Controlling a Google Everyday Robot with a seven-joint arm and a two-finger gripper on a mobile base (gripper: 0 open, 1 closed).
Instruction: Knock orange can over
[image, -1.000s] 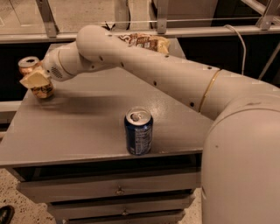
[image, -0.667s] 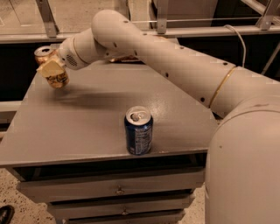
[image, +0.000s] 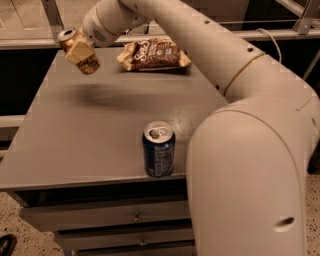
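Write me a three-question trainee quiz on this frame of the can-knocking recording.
1. True or false: the orange can stands upright on the table.
2. Which stands near the table's front edge? A) the orange can B) the blue can
3. Fill in: the gripper, at the table's far left corner, is shut on the ____.
Key: 1 false, it is held tilted above the table; 2 B; 3 orange can.
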